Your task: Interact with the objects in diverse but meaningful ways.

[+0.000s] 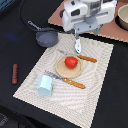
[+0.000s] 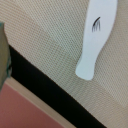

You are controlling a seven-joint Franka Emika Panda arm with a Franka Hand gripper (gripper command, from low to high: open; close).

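Light-blue cup [image 1: 44,86] sitting nearest — gripper [image 1: 78,36], jaws open, how far indiscernible, hovering over white shaker [image 1: 78,46], needing descent.

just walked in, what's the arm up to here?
The Franka's hand hovers over the far edge of the beige woven placemat, right above a small white shaker lying there; it isn't gripping it. The red tomato sits on a round wooden plate, untouched, as are the light-blue cup, brown sausage and grey long-handled saucepan.
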